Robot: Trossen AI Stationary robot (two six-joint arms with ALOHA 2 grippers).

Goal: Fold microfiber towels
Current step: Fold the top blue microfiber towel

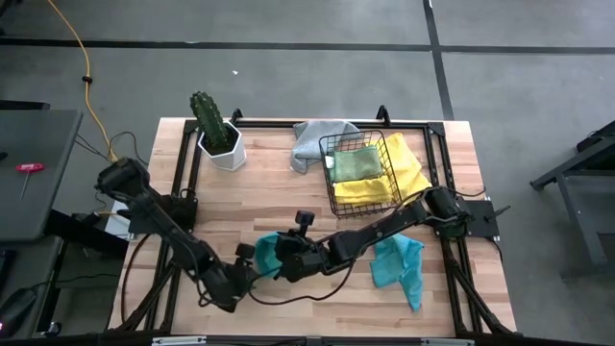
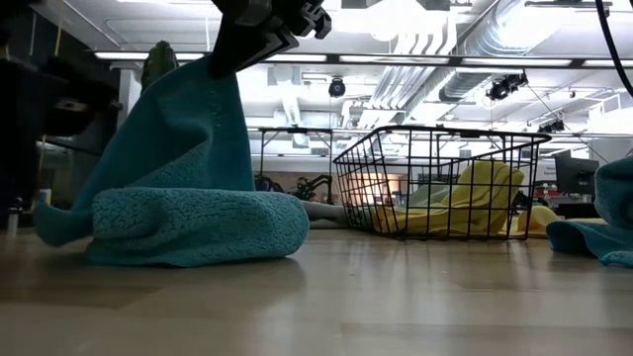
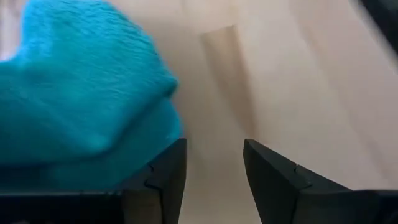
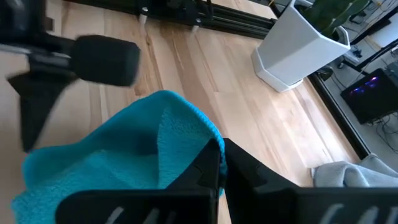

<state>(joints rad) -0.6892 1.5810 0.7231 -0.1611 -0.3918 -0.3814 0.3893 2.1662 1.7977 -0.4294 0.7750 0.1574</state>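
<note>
The wooden surface (image 1: 288,192) carried a black wire basket (image 1: 360,173) in the upper middle of the high view, with yellow and green towels in it. My right jaws (image 1: 272,252), shut on a teal towel (image 2: 188,188), held one edge up at lower centre, probably for a fold. My left jaws (image 3: 214,171) stood apart beside it, gripping nothing.

Bright, even overhead light; left wrist view blurred.
</note>
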